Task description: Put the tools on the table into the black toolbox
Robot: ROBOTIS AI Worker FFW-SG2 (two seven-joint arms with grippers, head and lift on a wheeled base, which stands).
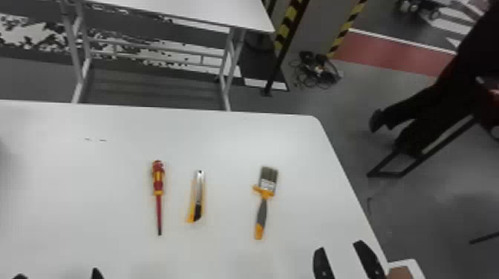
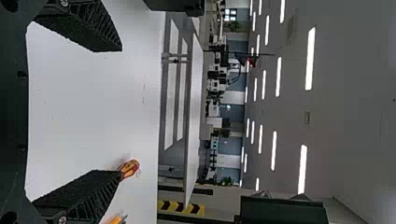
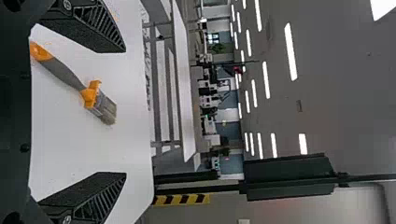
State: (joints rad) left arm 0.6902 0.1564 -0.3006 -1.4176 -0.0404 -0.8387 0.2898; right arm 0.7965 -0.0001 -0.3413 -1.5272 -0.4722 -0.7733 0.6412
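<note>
On the white table in the head view lie a red-and-yellow screwdriver (image 1: 158, 181), a yellow utility knife (image 1: 196, 196) and a paintbrush (image 1: 264, 202), side by side. My left gripper (image 1: 57, 276) stands open at the bottom left, nearer than the screwdriver. My right gripper (image 1: 347, 258) is open at the bottom right, to the right of the brush. In the left wrist view, the screwdriver handle (image 2: 129, 168) shows past one finger of the left gripper (image 2: 120, 111). The right wrist view has the brush (image 3: 70, 77) lying beyond the open right gripper (image 3: 125, 112).
The white table (image 1: 93, 222) has its right edge near my right gripper. A brown-and-white object (image 1: 403, 271) sits by that edge at the bottom. Behind stands another white table (image 1: 185, 11). A person stands off to the right.
</note>
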